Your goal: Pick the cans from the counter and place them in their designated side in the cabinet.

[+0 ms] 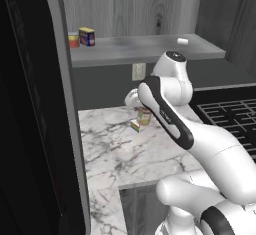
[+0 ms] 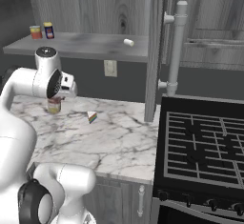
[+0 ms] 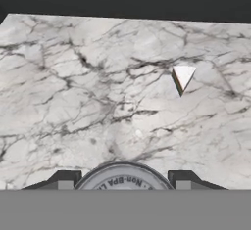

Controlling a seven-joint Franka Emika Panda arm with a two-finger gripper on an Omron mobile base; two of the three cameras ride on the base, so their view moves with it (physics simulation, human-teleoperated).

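Observation:
The round can [image 2: 54,105], with a silvery top [image 3: 122,177] and a yellow-green-red label [image 1: 144,115], sits between my fingers, and my gripper [image 3: 122,181] is shut on it just over the white marble counter [image 1: 115,151]. I cannot tell whether the can touches the counter. My arm hides most of the hand in the left base view. The boxy dark blue can [image 1: 87,36] with a yellow top stands at the left end of the cabinet's grey shelf board [image 1: 150,49], and shows again from the right [image 2: 48,30].
A short red-and-yellow can [image 1: 73,40] stands beside the blue one. A rainbow-striped wedge [image 2: 92,117] lies on the counter close to my hand. A small white piece [image 2: 128,42] lies on the shelf. A black stove grate [image 2: 205,142] is to the right, a tall black panel [image 1: 30,129] to the left.

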